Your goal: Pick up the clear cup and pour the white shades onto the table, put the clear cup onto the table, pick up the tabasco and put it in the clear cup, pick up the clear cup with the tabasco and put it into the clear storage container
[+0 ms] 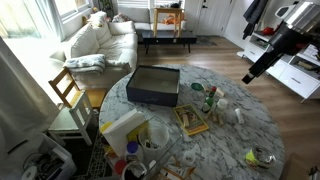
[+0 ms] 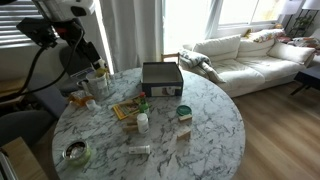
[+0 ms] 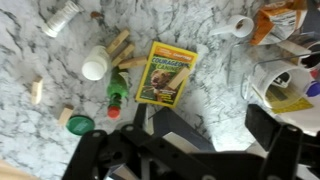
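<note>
The tabasco [image 3: 118, 95], a small green bottle with a red cap, lay on the table [image 3: 215, 65] in the left centre of the wrist view. It sat to the left of the gripper [image 3: 200, 130] and outside the gap between the fingers [image 3: 268, 125]. A white bottle [image 3: 93, 65] was just above it, a yellow book [image 3: 165, 72] just to its right, and a green lid [image 3: 80, 125] lower left.

What appeared to be a slim white tube [image 3: 60, 15] lay on its side in the upper left corner of the wrist view, well apart from the fingers. In an exterior view it lay near the front edge of the table [image 2: 138, 150].

The clear storage container [image 3: 285, 80] filled the right edge of the wrist view, with assorted items inside. In an exterior view it stood at the left rear of the table [image 2: 95, 85].

The fingers were spread wide and held nothing. They entered from the bottom of the wrist view, with the book just above the gap.

In an exterior view the arm [image 1: 290, 30] reached in from the upper right, angled downward, with the gripper [image 1: 250, 75] raised above the table's right edge. A dark box [image 1: 153, 85] sat on the table's left.
</note>
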Action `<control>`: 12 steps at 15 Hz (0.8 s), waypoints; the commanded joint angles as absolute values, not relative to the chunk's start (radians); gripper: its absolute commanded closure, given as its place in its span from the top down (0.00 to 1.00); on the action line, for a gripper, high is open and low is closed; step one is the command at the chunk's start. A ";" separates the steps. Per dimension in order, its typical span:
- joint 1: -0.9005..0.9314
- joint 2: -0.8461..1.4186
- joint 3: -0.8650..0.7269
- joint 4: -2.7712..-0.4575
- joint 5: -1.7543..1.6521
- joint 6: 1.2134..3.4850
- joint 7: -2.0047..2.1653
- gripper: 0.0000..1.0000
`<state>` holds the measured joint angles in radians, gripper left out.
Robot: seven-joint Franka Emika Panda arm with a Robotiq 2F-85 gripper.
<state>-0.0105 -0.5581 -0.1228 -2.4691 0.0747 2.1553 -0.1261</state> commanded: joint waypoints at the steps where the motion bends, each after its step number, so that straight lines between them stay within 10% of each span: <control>1: 0.116 -0.434 -0.096 -2.465 0.207 2.236 -0.228 1.00; 12: 0.242 -0.121 0.048 -2.376 0.355 2.323 -0.449 1.00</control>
